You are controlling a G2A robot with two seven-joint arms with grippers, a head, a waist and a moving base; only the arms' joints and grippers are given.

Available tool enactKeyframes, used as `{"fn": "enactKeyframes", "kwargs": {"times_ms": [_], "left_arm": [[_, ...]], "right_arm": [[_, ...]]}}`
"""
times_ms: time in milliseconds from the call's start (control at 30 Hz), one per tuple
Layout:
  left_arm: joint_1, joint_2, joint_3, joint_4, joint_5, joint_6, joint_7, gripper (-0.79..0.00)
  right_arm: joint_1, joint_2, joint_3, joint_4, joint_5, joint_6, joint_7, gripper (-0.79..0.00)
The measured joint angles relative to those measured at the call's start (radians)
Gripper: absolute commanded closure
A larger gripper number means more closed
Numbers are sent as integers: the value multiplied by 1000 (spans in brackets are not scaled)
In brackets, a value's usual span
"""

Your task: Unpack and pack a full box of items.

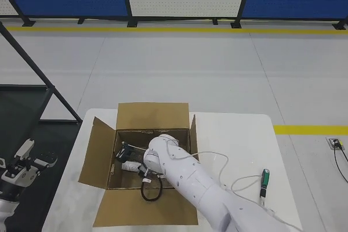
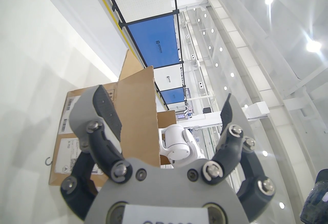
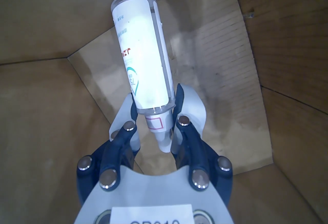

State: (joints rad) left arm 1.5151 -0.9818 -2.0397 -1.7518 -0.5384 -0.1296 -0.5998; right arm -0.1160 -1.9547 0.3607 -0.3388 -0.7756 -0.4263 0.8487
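Right arm [image 1: 185, 174]: mine is white, smooth rounded shells, a thin white cable [image 1: 223, 165] looping alongside.
Left gripper [image 2: 165, 100]: my grey plate [image 2: 164, 184], dark links [image 2: 102, 144], silver screws [image 2: 212, 169], black dotted pads [image 2: 105, 107].
Right gripper [image 3: 155, 99]: same build, white label [image 3: 151, 214] on my plate.

- Top view: mounted high, faces down on the table [image 1: 238, 145] and the open box [image 1: 152, 116]. It sits far off, with most of the tabletop in frame and floor beyond.
- Left wrist view: beside the table, tilted upward past the left gripper [image 2: 166, 99]. The box's outer wall is near, ceiling behind.
- Right wrist view: inside the box, very near, faces its floor past the right gripper [image 3: 155, 99] and bottle [image 3: 143, 55].
- Shared: box interior in top and right wrist views; box exterior in top and left wrist views.
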Motion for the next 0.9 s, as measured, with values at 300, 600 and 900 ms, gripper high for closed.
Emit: {"fn": "enactKeyframes", "kwargs": {"times_ms": [300,600,900], "left_arm": [[1,-2,8,-17,9,-1,-4,-785],[-6,-4,25,-34,21,-6,-11,-785],[-14,-5,43,-56,40,-9,-22,-785]], "right_arm": [[-23,73,33,-212,-67,63,142,0],[-257,274,204,-772,-255,182,324,0],[-735,446,482,-1535,-590,195,385,0]]}}
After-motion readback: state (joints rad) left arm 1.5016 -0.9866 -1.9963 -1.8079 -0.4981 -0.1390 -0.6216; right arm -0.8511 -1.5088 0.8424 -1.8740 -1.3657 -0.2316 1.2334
